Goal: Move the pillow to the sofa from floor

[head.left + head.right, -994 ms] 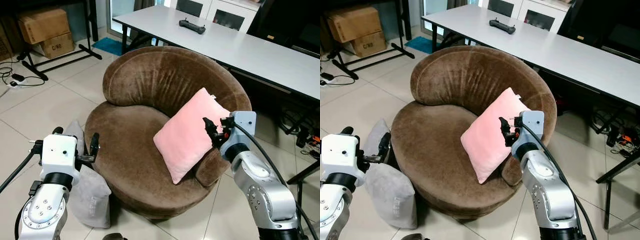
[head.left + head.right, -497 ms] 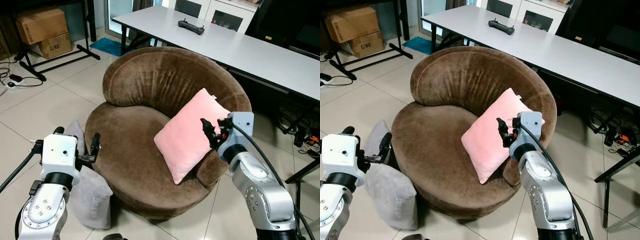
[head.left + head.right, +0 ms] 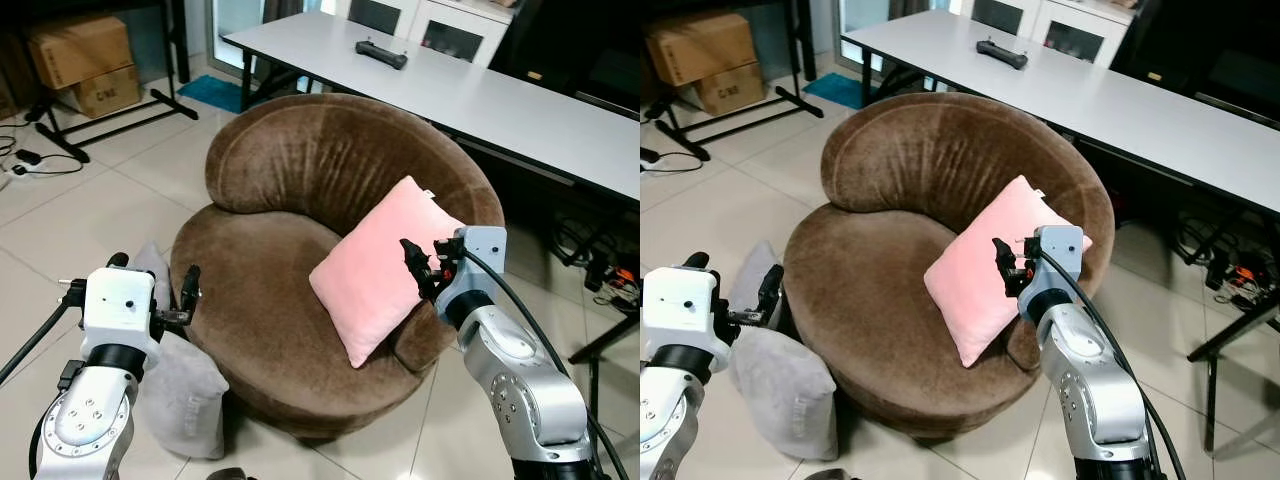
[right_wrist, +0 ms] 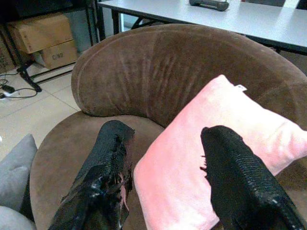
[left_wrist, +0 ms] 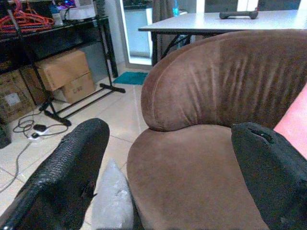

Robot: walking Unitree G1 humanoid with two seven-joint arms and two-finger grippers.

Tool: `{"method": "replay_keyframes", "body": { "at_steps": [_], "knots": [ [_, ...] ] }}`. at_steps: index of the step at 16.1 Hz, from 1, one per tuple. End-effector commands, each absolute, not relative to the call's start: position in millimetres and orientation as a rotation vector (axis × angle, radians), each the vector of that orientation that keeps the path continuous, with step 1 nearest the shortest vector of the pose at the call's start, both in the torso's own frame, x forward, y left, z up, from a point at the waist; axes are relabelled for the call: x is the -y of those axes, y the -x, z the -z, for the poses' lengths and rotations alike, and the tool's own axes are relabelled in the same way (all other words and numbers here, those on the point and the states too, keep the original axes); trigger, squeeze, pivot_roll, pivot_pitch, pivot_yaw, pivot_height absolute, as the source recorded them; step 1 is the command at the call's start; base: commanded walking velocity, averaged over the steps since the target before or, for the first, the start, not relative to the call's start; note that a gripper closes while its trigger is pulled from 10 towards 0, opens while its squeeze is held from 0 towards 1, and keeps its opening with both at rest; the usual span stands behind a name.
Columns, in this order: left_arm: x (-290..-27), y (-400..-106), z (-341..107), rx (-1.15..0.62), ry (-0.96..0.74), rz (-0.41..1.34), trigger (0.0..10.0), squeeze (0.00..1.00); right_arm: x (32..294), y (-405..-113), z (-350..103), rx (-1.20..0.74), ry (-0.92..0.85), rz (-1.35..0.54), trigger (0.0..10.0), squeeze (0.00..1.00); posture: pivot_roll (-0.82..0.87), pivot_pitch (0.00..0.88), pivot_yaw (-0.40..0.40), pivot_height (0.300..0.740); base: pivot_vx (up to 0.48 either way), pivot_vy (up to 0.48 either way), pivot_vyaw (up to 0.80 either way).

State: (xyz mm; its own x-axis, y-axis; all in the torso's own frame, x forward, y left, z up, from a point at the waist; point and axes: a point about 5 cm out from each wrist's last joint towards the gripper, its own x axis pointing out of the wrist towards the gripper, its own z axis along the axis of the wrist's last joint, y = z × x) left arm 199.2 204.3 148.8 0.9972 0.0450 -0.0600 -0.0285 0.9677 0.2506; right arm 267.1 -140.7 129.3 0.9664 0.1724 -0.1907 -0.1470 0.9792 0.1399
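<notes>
The pink pillow (image 3: 383, 267) is leaning against the brown sofa's (image 3: 300, 170) right armrest. The right end effector (image 3: 415, 266) is hovering at its edge, fingers apart (nothing gripped). The left end effector (image 3: 152, 290), also spread, is hanging over a grey pillow (image 3: 185, 395) on the floor (image 3: 90, 215).

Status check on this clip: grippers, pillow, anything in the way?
Both grippers open: right gripper at pink pillow on sofa, left gripper above grey pillow on floor. Nothing blocking.
</notes>
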Motion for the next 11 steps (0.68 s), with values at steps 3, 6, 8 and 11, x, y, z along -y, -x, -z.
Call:
{"method": "replay_keyframes", "body": {
  "at_steps": [3, 6, 8, 11],
  "knots": [
    [-200.3, -201.4, -150.7, -0.059, -0.244, -0.017, 10.0, 0.0, 143.3, -268.7, -127.7, -0.22, -0.114, -0.157, 10.0, 0.0, 0.15, 0.0, -0.112, 0.74, 0.0, 0.3, 0.0],
    [-200.0, -202.2, -150.9, -0.059, -0.243, -0.017, 10.0, 0.0, 143.4, -269.3, -127.8, -0.221, -0.111, -0.158, 10.0, 0.0, 0.15, 0.0, -0.112, 0.74, 0.0, 0.303, 0.0],
    [-200.0, -202.7, -151.0, -0.06, -0.245, -0.015, 10.0, 0.0, 143.2, -269.4, -127.4, -0.222, -0.107, -0.159, 10.0, 0.0, 0.15, 0.0, -0.113, 0.74, 0.0, 0.296, 0.0],
    [-199.9, -203.3, -151.0, -0.06, -0.246, -0.015, 10.0, 0.0, 142.9, -270.2, -127.5, -0.225, -0.104, -0.162, 10.0, 0.0, 0.15, 0.0, -0.114, 0.74, 0.0, 0.299, 0.0]
  ]
}}
